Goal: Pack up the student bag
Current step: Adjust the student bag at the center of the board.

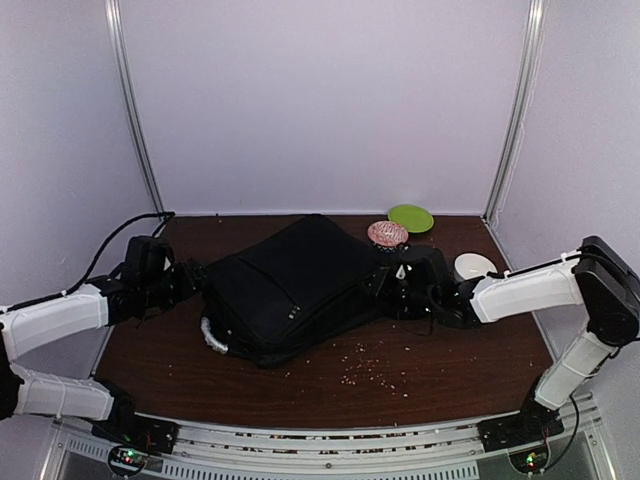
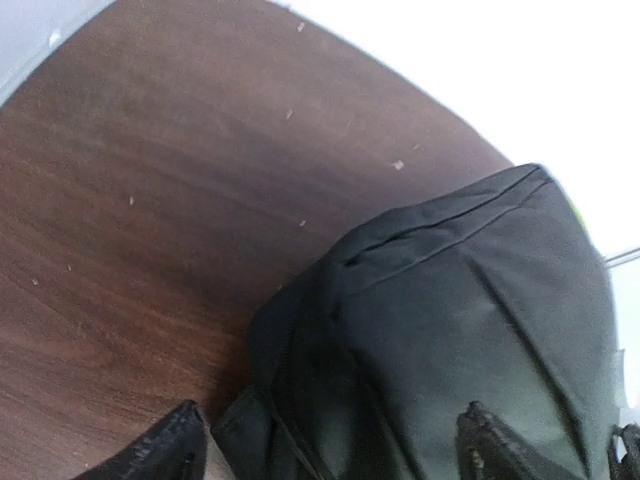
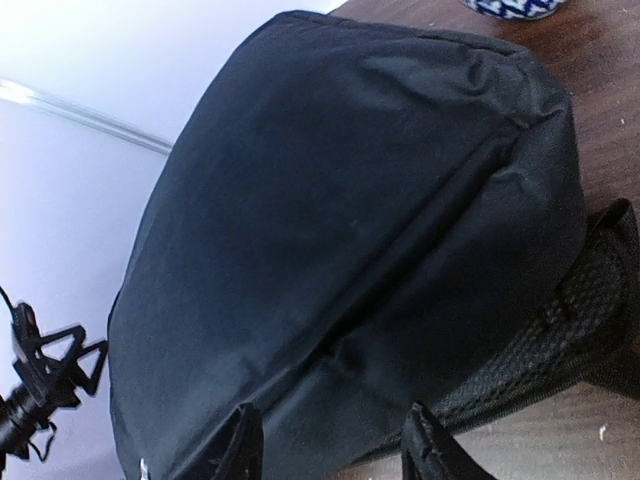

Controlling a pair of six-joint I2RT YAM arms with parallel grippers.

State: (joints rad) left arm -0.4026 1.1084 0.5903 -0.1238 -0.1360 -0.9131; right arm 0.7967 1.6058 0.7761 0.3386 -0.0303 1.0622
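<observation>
Overhead, I found the student bag point(image 1: 290, 285) lying flat at the centre of the frame on the dark wooden table point(image 1: 470, 365). It was skewed, with one corner pointing to the upper right. Its silvery-grey handle point(image 1: 212, 336) sat at the lower-left end.

Left arm: the left gripper point(image 2: 328, 430) was at the bag's left end, centre-left in the overhead view. In the left wrist view its jaws stood wide apart. One of the fingers point(image 2: 165, 455) showed at the lower left over bare table, just beside the bag's corner. The other showed at the lower right over the bag's top panel.

Right arm: the right gripper point(image 3: 330, 425) was at the bag's right end, centre-right in the overhead view. In the right wrist view both fingertips point(image 3: 430, 455) showed at the bottom edge. The jaws stood partly apart, and black fabric filled the gap between them. A mesh side pocket point(image 3: 585, 300) lay at the right edge of that frame.

Other items, overhead view:
- A pink patterned bowl point(image 1: 387, 234) stood near the bag's upper-right corner.
- A lime-green plate point(image 1: 411, 218) lay just beyond that bowl.
- A white bowl point(image 1: 474, 266) stood beside the right forearm.
- Pale crumbs point(image 1: 375, 370) were scattered on the table, below and to the right of the bag.
</observation>
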